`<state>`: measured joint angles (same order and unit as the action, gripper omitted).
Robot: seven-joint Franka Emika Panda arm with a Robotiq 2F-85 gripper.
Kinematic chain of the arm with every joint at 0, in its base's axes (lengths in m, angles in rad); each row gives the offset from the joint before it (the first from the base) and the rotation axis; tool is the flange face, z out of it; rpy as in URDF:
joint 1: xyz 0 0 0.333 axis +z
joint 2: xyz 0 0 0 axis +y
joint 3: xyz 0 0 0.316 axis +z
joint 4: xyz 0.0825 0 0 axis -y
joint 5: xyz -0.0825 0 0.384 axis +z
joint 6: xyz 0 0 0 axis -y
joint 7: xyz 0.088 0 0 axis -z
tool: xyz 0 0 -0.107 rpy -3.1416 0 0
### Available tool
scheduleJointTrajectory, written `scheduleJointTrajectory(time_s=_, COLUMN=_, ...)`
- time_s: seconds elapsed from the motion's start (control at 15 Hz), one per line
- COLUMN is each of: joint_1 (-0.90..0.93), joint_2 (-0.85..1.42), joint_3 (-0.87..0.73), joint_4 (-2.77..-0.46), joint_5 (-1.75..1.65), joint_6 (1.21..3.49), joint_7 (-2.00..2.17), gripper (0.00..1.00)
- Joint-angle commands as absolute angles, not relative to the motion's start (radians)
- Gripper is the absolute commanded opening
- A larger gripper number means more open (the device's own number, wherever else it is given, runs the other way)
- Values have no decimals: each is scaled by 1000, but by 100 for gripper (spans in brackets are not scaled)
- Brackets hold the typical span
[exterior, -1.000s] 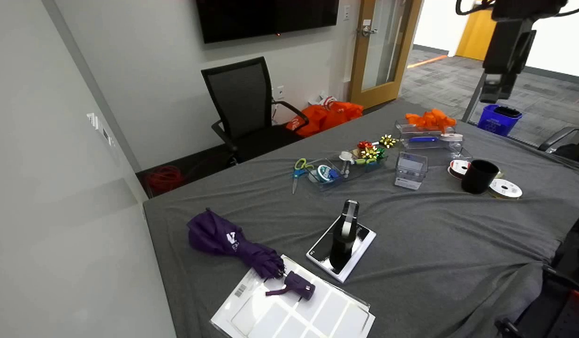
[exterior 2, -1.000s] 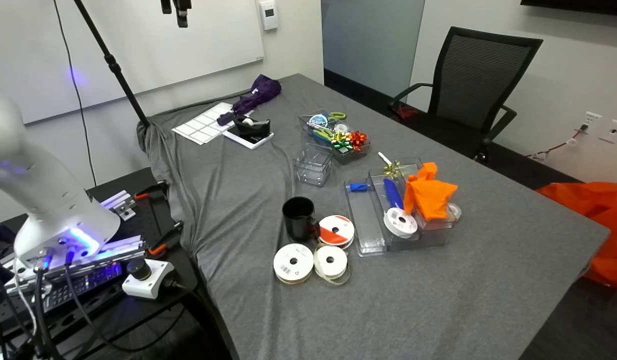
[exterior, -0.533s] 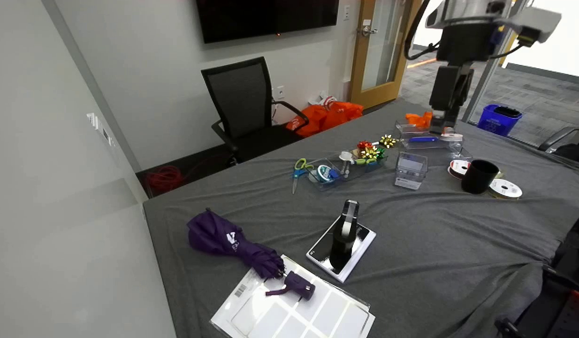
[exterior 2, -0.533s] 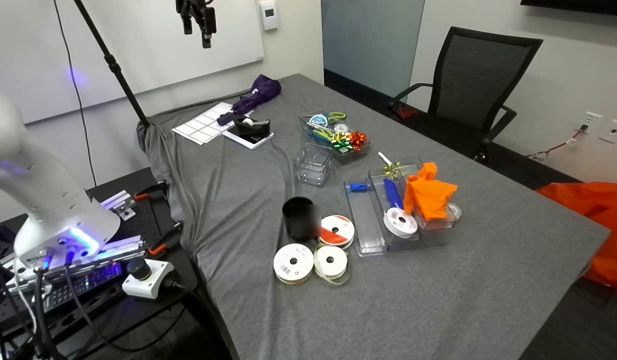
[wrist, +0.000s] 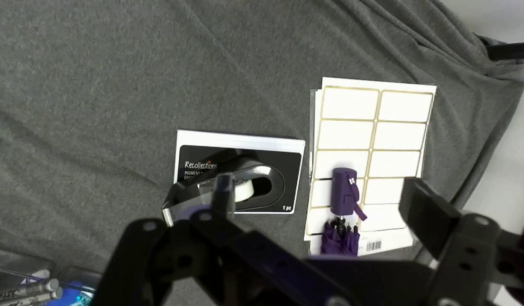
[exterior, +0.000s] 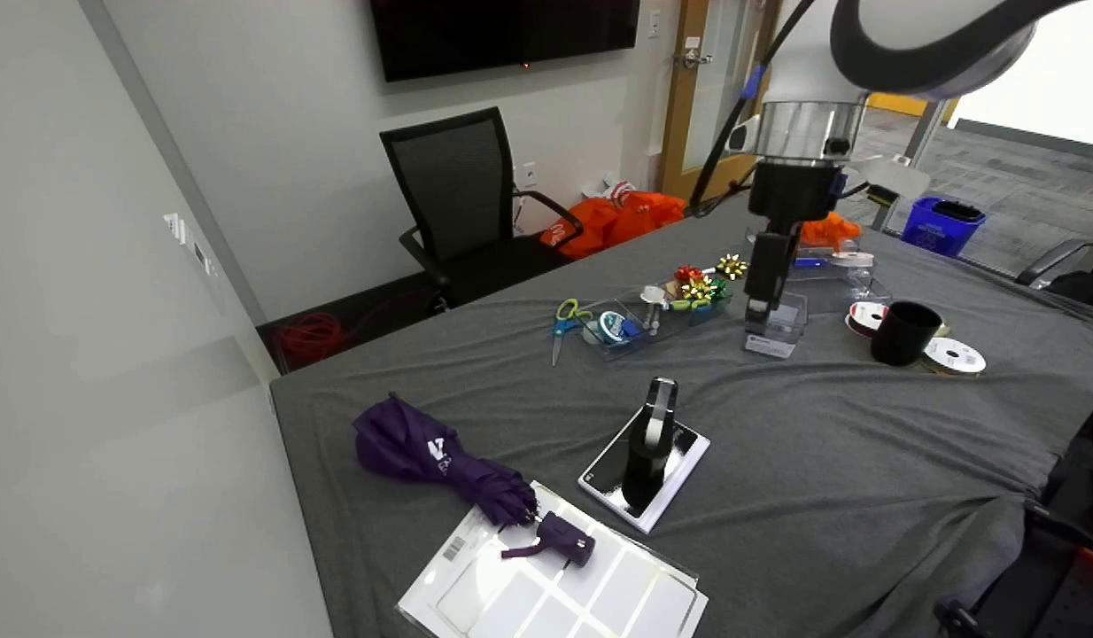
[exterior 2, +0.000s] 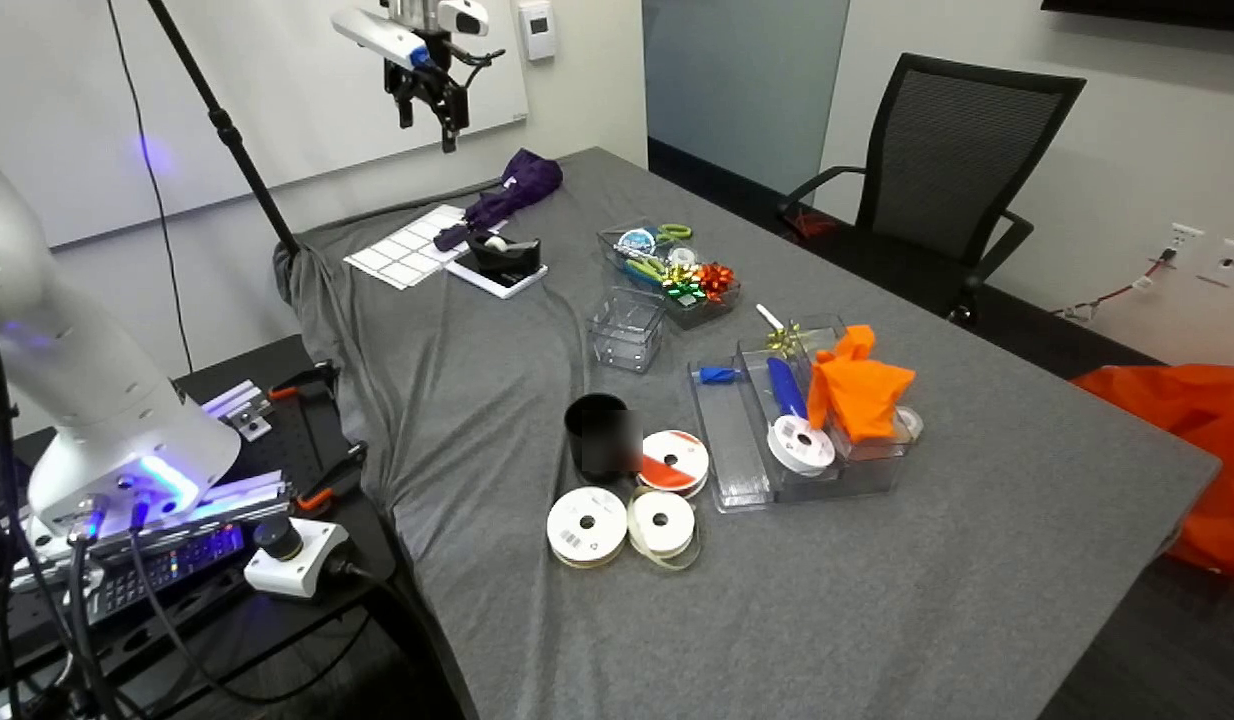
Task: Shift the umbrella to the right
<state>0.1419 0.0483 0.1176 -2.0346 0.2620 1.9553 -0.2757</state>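
Umbrella (exterior: 476, 483) shows its full length only in exterior views.

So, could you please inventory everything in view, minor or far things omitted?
draped table: 1, gray, centre
rectangular label sheets: count unclear, white, on table
folded fabric umbrella: 1, purple, handle over sheets
flat pack: 1, black/white, on table
tape dispenser: 1, black, on pack
cylindrical mug: 1, black, on table
round ribbon spools: at least 4, white, three near mug
plastic trays: several, transparent, on table
crumpled cloth: 1, orange, on tray
shiny bows: 4, red, green, gold, at trays
mesh chair: 1 whole, black, beside table
two-finger gripper: 1, black, open above table
robot arm: 1, white, beside table
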Motion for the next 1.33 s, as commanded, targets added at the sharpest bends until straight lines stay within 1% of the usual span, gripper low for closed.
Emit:
scheduleJointTrajectory(time_s=0.0, joint_1=136, joint_2=54, joint_3=128, joint_4=-2040, joint_5=261, joint_6=1967, joint_7=-279, gripper=100)
scheduleJointTrajectory(time_s=0.27, joint_1=136, joint_2=55, joint_3=129, joint_4=-2043, joint_5=261, joint_6=1971, joint_7=-282, gripper=100)
scheduleJointTrajectory(time_s=0.47, joint_1=153, joint_2=60, joint_3=147, joint_4=-2061, joint_5=249, joint_6=2017, joint_7=-306, gripper=100)
scheduleJointTrajectory(time_s=0.73, joint_1=196, joint_2=84, joint_3=199, joint_4=-2123, joint_5=219, joint_6=2161, joint_7=-341, gripper=100)
scheduleJointTrajectory(time_s=1.07, joint_1=238, joint_2=185, joint_3=247, joint_4=-2162, joint_5=177, joint_6=2433, joint_7=-317, gripper=100)
scheduleJointTrajectory(time_s=1.27, joint_1=231, joint_2=264, joint_3=266, joint_4=-2137, joint_5=210, joint_6=2494, joint_7=-307, gripper=100)
